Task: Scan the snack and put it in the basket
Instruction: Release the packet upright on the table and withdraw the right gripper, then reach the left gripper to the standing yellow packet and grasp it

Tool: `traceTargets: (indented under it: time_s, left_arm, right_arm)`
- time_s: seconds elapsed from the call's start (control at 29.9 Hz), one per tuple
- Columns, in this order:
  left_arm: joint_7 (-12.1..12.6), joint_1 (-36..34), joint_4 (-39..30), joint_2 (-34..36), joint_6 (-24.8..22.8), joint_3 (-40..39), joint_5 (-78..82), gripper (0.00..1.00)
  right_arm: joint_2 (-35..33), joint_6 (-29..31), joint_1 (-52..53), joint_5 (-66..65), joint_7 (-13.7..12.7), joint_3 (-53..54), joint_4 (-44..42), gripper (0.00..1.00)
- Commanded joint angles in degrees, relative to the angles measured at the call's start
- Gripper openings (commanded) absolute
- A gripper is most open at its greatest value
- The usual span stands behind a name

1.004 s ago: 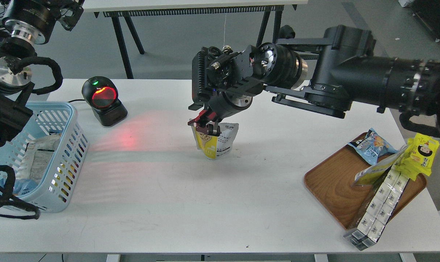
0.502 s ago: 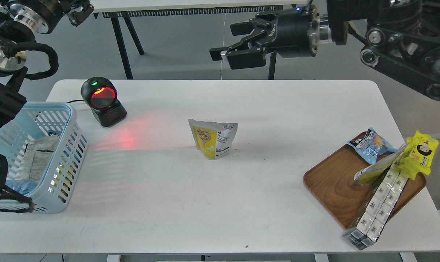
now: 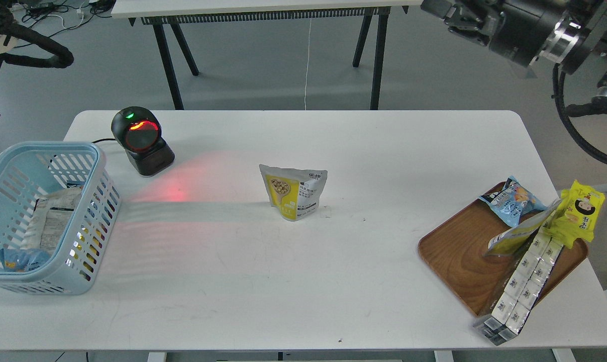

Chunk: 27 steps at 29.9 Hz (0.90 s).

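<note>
Standing upright mid-table: snack pouch, yellow front w/ nuts, grey text panel.

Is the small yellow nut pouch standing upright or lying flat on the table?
Upright. The pouch stands on its base on the white table, top edge up, front picture facing the camera. No gripper touches it.

White table with blue basket, scanner, upright snack pouch, wooden tray.
</note>
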Motion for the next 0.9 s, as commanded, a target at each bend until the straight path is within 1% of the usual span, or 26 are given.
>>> traceTargets:
  time_s: [0.0, 0.1, 0.17, 0.2, 0.27, 0.33, 0.37, 0.44, 0.5, 0.57, 0.6, 0.64, 0.67, 0.7, 0.8, 0.87]
  left_arm:
    - [-0.3, 0.4, -10.5, 1.6, 0.0, -0.1, 11.5, 0.97]
    - [-0.3, 0.8, -19.9, 3.0, 0.0, 0.0, 19.4, 0.97]
    - [-0.9, 1.1, -24.9, 3.3, 0.0, 0.1, 25.6, 0.97]
    - [-1.6, 1.4, -26.7, 3.1, 0.0, 0.1, 28.8, 0.97]
    - [-4.1, 2.9, -30.1, 2.8, 0.0, 0.2, 35.4, 0.97]
    - [-7.1, 3.8, -33.0, 2.9, 0.0, 1.9, 42.6, 0.96]
    - [-8.2, 4.0, -34.1, 3.1, 0.0, 2.7, 45.0, 0.96]
    - [-11.5, 4.1, -36.6, 3.6, 0.0, 5.2, 51.4, 0.95]
    - [-13.7, 4.2, -37.0, 3.5, 0.0, 8.1, 57.1, 0.95]
    - [-15.0, 4.2, -37.1, 3.4, 0.0, 10.9, 63.3, 0.92]
    - [-15.7, 4.3, -37.2, 3.2, 0.0, 12.5, 66.2, 0.92]
    - [-16.4, 4.3, -37.2, 2.8, 0.0, 14.3, 68.6, 0.91]
    - [-17.2, 4.5, -37.2, 2.6, 0.0, 16.5, 71.4, 0.9]
    - [-17.6, 4.5, -37.2, 2.4, 0.0, 18.5, 74.1, 0.9]
    - [-18.0, 4.5, -36.8, 2.0, 0.5, 23.6, 84.3, 0.88]
    - [-19.4, 4.7, -35.8, 1.3, 2.4, 26.4, 91.9, 0.86]
  right_arm:
    - [-0.4, 3.0, -2.1, 15.3, 0.0, 0.3, -4.5, 0.99]
    - [-0.3, 4.1, -2.9, 26.6, 0.0, 0.3, -5.6, 0.99]
    - [-0.3, 4.4, -4.1, 32.3, 0.0, 0.5, -6.1, 0.99]
    - [-0.4, 4.7, -4.7, 35.0, 0.0, 0.6, -6.1, 0.99]
    - [-0.4, 6.1, -6.6, 42.2, 0.0, 0.8, -6.2, 0.99]
    - [-0.4, 8.0, -8.9, 48.7, 0.0, 1.3, -6.8, 0.99]
    - [-0.4, 8.7, -9.9, 50.6, 0.0, 1.7, -7.6, 0.99]
    - [0.3, 10.6, -12.5, 54.2, 0.0, 3.5, -12.4, 0.99]
    - [1.2, 10.6, -15.4, 56.6, 0.0, 4.8, -19.3, 0.99]
    - [6.9, 10.6, -16.8, 59.7, 0.0, 5.3, -29.5, 0.99]
    - [11.6, 10.6, -17.1, 61.5, -1.8, 5.9, -34.7, 0.99]
    - [14.5, 10.6, -17.2, 62.9, -3.6, 6.8, -38.3, 0.99]
    - [16.5, 10.6, -17.5, 64.5, -4.9, 8.3, -41.0, 0.99]
    - [16.8, 10.6, -17.9, 65.4, -5.4, 10.0, -41.6, 0.99]
    - [17.0, 10.6, -19.2, 65.6, -5.6, 12.2, -40.3, 0.99]
    - [16.7, 10.6, -19.2, 65.6, -5.6, 12.3, -38.2, 0.99]
